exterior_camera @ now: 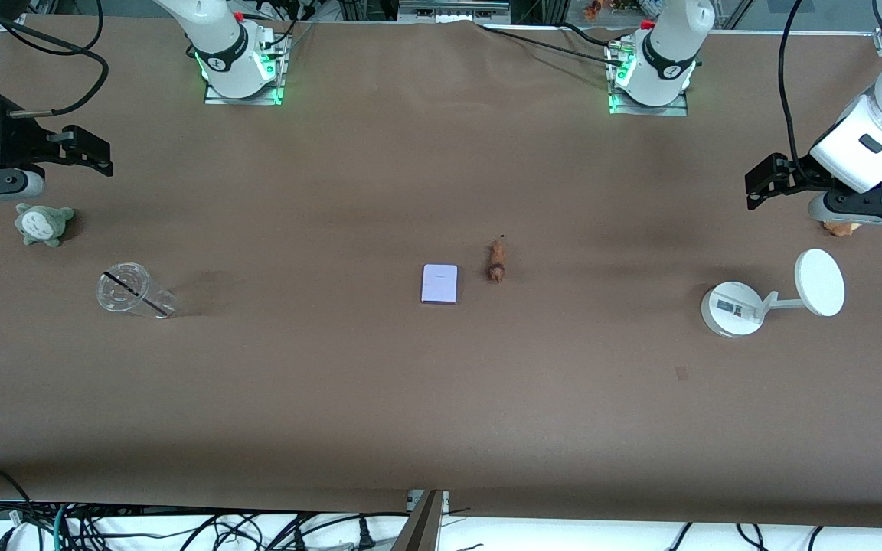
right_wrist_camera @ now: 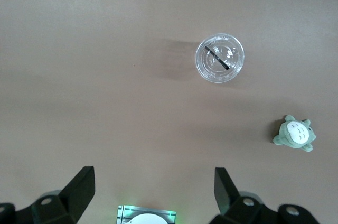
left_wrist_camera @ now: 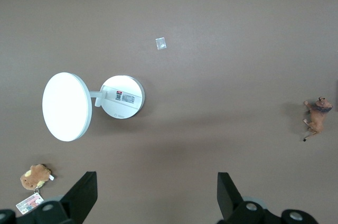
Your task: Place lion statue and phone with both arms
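Observation:
The phone point(exterior_camera: 439, 284), a flat pale lavender rectangle, lies mid-table. Beside it, toward the left arm's end, lies the small orange-brown lion statue point(exterior_camera: 496, 261); the left wrist view catches the statue point(left_wrist_camera: 317, 117) at its edge. My left gripper point(exterior_camera: 756, 186) hangs open and empty in the air at the left arm's end of the table; the left wrist view shows the same gripper point(left_wrist_camera: 157, 192) with bare table between its fingers. My right gripper point(exterior_camera: 100, 153) hangs open and empty at the right arm's end, and the right wrist view looks past this gripper point(right_wrist_camera: 153, 189) at that arm's base.
A white round stand point(exterior_camera: 732, 308) with a disc and a brown plush toy point(exterior_camera: 841, 227) sit under the left arm. A clear plastic cup point(exterior_camera: 133, 291) and a grey-green plush point(exterior_camera: 43, 223) sit toward the right arm's end. A small tape scrap point(left_wrist_camera: 161, 44) lies on the cloth.

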